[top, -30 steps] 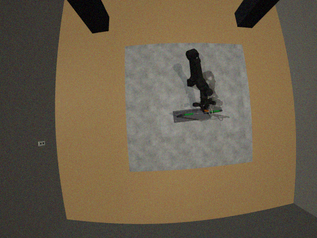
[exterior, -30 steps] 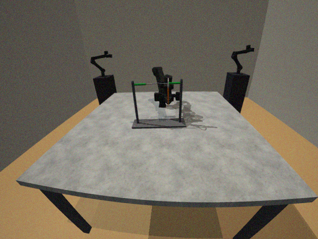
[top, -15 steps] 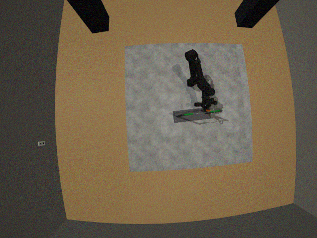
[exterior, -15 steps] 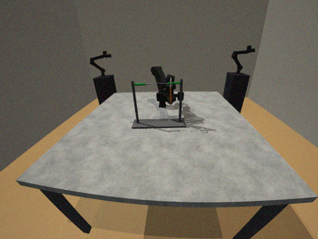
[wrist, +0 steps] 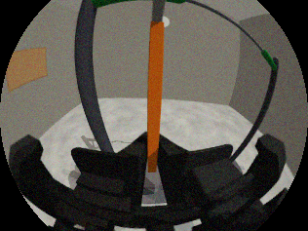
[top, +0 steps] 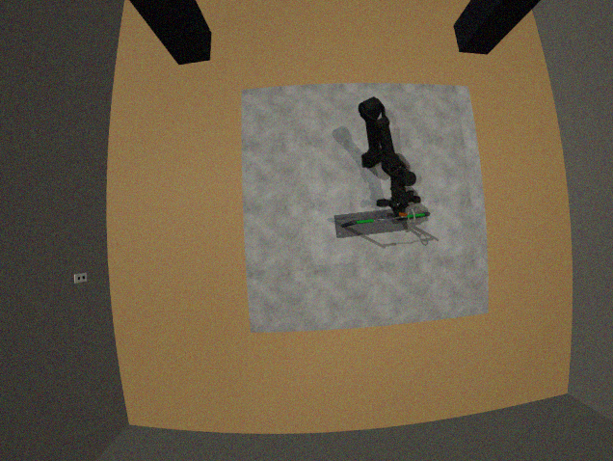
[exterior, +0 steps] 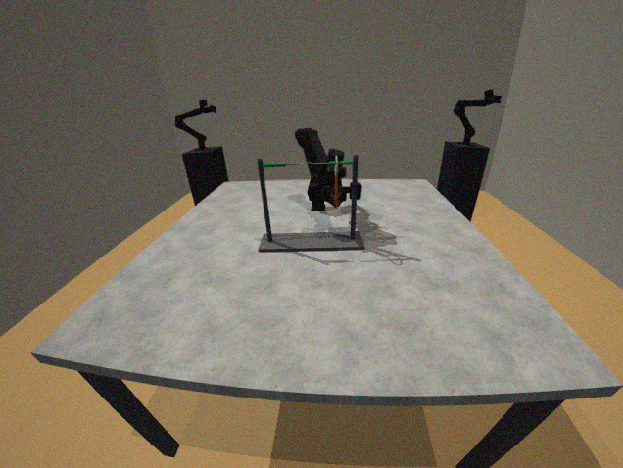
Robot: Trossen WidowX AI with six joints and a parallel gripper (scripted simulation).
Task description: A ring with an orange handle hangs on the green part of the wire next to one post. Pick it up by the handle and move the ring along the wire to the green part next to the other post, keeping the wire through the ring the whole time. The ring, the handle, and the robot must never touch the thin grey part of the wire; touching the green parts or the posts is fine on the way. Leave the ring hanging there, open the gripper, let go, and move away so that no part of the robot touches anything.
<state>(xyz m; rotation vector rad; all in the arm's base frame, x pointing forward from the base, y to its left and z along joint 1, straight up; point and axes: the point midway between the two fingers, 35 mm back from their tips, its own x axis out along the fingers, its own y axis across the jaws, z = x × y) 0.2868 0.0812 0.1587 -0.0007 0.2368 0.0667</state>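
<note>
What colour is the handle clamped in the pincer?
Orange. The handle shows best in the wrist view, rising from the pincer to the wire.

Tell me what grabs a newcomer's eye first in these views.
The orange handle stands out first: it rises upright from the gripper, which is shut on its lower end, up to the ring at the wire. Next come the green wire sections by each post of the dark frame on the grey table; the handle sits at the green part beside the right-hand post in the exterior view.
</note>
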